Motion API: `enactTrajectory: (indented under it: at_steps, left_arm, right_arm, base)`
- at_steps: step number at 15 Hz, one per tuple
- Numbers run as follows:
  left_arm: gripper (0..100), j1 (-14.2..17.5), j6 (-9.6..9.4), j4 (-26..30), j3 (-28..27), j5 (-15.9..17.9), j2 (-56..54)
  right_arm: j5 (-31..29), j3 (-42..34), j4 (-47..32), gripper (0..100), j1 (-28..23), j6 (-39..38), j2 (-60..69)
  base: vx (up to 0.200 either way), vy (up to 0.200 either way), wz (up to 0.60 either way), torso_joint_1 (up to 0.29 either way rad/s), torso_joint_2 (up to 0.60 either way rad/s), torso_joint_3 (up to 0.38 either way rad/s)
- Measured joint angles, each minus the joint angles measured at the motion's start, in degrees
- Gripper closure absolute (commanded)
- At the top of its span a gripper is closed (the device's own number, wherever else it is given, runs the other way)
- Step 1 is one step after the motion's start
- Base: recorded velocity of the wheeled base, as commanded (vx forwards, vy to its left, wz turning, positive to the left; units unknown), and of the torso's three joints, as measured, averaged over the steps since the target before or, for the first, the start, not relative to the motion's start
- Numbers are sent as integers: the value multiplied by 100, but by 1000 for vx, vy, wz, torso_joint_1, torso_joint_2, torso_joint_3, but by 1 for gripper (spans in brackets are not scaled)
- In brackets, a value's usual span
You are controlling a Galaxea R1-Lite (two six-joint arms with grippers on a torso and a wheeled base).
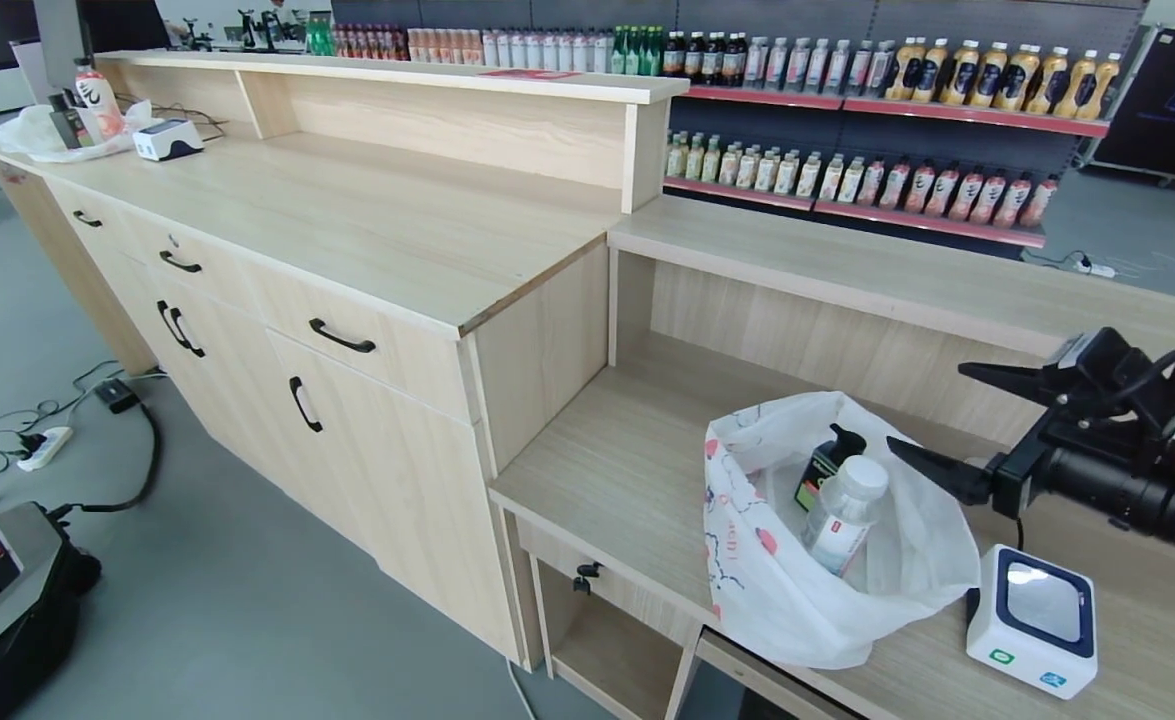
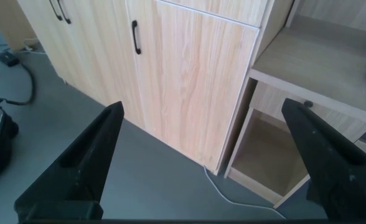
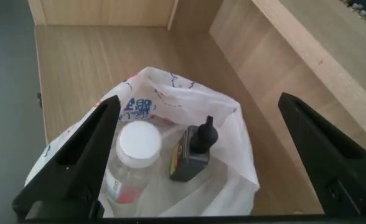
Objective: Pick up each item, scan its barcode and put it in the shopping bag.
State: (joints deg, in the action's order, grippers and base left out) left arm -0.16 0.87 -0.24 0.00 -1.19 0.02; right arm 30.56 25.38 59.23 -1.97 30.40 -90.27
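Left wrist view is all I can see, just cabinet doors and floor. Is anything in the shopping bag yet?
Observer: Yes. The shopping bag holds two items, a clear bottle with a white cap and a dark pump bottle.
Operator: What about the other arm?
Observer: The right hand hangs open and empty over the bag.
Operator: Where do items get scanned?
Observer: A white scanner sits on the counter beside the bag, on the robot's right of it, with its window facing up.
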Motion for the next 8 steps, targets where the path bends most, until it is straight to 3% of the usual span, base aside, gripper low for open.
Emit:
enactTrajectory:
  at_steps: [3, 8]
  left_arm:
    - [0, -5, 0, -2, 0, 0, 0]
    - [0, -2, 0, 0, 0, 0, 0]
  right_arm:
    - [-21, 385, -591, 0, -260, -33, 634]
    - [-1106, 697, -1585, 0, -367, -477, 1409]
  base:
    - [0, 0, -600, 7, 4, 4]
    - [0, 0, -600, 0, 3, 3]
